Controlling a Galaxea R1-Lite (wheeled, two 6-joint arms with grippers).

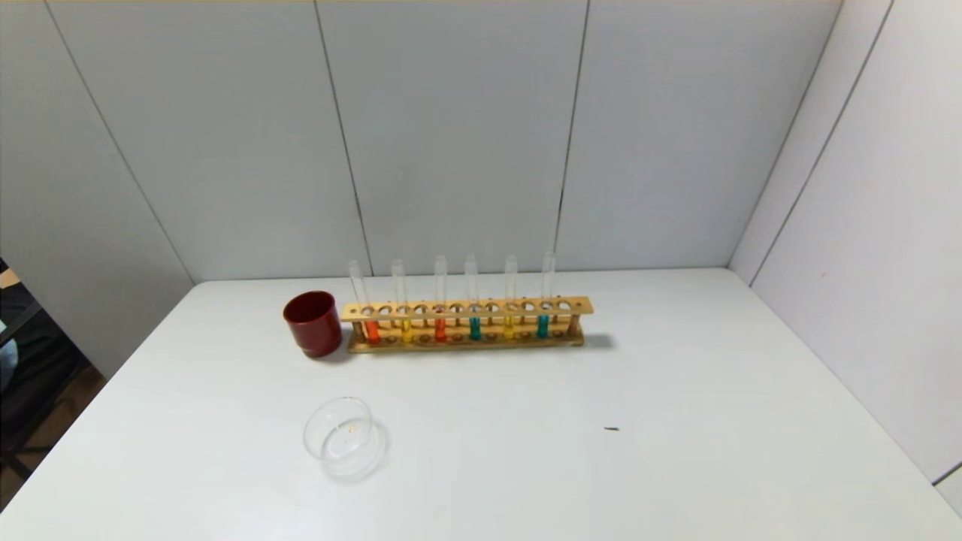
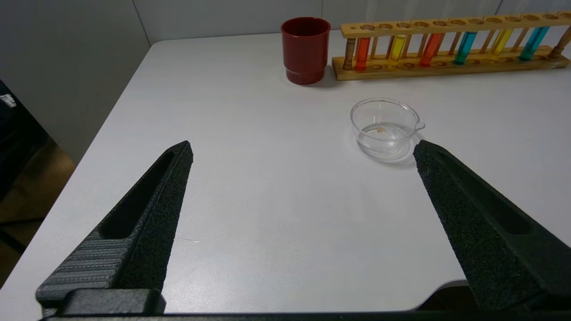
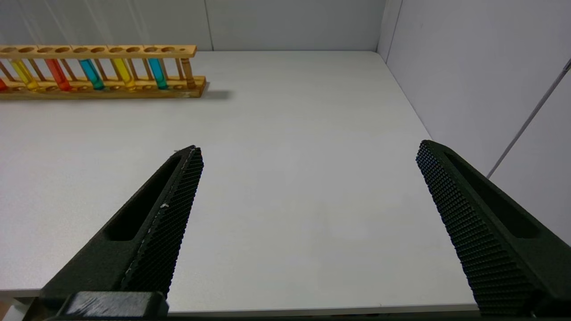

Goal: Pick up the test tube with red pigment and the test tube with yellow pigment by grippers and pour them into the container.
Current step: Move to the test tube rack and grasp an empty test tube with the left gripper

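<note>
Both tools wide apart, holding nothing.
I see left tool (image 2: 303, 149) near the dish (image 2: 384, 127); right tool (image 3: 308, 151) over bare bench (image 3: 290, 133).

Right gripper (image 3: 308, 149) spread wide over bare white table (image 3: 294, 187), holding nothing. Wooden rack (image 3: 102, 71) far off toward ten o'clock, carrying upright tubes: yellow-tipped tube (image 3: 23, 75), red-tipped tube (image 3: 57, 75), teal tube (image 3: 91, 74), another yellow (image 3: 121, 73), another teal (image 3: 157, 74). Grey wall panels (image 3: 468, 67) at two o'clock.

Head high, 2 wrists low — rack (image 1: 466, 324) shared
</note>
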